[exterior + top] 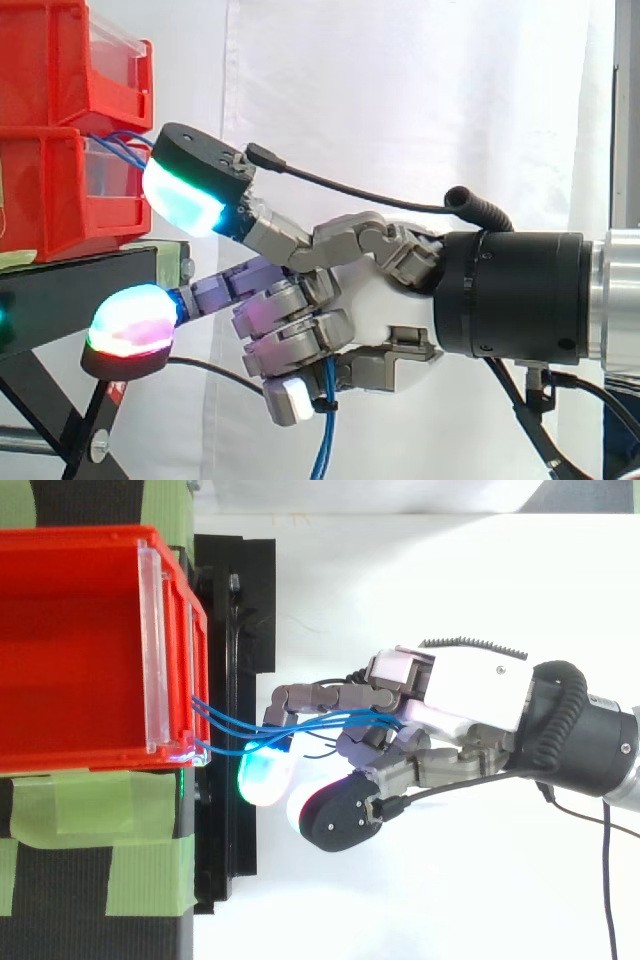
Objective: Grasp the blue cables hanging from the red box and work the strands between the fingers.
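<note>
Fingers (290, 332) of the hand (470, 695) are curled shut around the blue cables (325, 425), whose strands stretch taut from the red bin (90, 540).

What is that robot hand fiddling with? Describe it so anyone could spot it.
Start at the big red bin on the left. From its front edge, thin blue cables stretch across into the curled fingers of the hand. Nothing else nearby is thin and blue.
</note>
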Available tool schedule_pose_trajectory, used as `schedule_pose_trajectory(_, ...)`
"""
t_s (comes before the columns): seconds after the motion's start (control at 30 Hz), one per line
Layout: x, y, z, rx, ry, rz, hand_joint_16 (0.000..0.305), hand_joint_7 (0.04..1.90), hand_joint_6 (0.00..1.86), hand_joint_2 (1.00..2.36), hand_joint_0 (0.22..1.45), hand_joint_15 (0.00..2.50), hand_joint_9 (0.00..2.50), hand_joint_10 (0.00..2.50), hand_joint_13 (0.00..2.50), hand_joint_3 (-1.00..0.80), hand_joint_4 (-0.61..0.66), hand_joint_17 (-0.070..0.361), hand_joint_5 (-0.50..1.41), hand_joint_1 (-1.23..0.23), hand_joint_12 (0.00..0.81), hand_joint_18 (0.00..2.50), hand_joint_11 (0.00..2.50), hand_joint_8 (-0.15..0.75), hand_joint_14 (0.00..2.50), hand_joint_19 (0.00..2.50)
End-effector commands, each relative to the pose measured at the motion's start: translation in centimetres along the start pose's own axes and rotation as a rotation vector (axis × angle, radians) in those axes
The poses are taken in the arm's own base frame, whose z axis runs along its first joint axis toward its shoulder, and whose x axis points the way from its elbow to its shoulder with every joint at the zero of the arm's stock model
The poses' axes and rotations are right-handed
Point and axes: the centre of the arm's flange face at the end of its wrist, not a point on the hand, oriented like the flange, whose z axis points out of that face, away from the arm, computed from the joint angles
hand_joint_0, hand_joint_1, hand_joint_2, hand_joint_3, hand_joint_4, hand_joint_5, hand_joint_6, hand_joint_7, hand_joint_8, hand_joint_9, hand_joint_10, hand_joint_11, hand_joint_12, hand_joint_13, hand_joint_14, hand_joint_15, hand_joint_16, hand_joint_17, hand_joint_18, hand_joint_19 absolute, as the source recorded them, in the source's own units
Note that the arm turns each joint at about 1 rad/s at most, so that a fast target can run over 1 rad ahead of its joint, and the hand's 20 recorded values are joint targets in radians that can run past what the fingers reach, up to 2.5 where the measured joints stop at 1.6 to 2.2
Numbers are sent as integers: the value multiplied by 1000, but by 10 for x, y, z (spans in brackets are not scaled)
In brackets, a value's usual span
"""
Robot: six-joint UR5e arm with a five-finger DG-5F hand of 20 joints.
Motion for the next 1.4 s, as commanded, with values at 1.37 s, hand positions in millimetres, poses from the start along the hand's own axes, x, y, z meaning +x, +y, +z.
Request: schedule_pose_trajectory(1.37, 0, -1, -1, 9, 0, -5, 222, 1367, 53, 1000, 764, 1612, 1381, 2500, 1806, -1000, 337, 167, 210, -549, 624, 2433, 2500, 553, 2500, 670)
